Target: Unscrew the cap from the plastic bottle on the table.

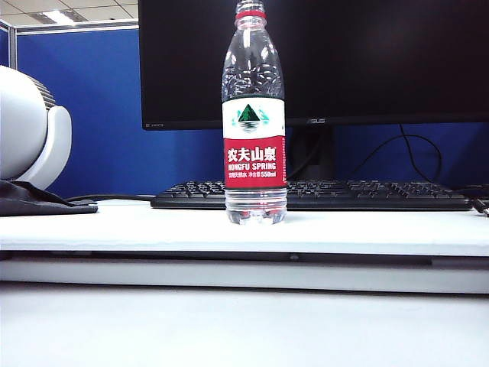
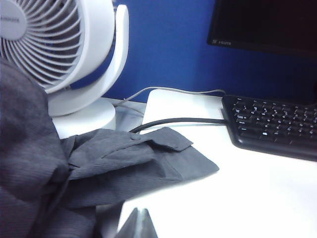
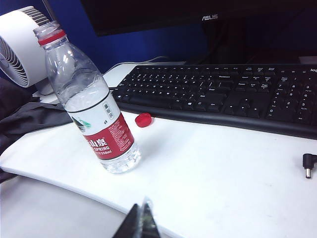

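The plastic bottle (image 1: 254, 115) stands upright on the white table (image 1: 367, 229), in front of the keyboard. Its neck is open, with only a thin red ring around it. In the right wrist view the bottle (image 3: 94, 106) stands without its cap. The red cap (image 3: 143, 119) lies on the table between the bottle and the keyboard. My right gripper (image 3: 144, 208) is shut and empty, well short of the bottle near the table's front edge. My left gripper (image 2: 140, 212) is shut and empty, beside a grey cloth. Neither gripper shows in the exterior view.
A black keyboard (image 1: 306, 195) and a dark monitor (image 1: 344, 61) stand behind the bottle. A white fan (image 2: 59, 54) and a crumpled grey cloth (image 2: 114, 163) sit at the table's left end. A loose black plug (image 3: 309, 166) lies at the right.
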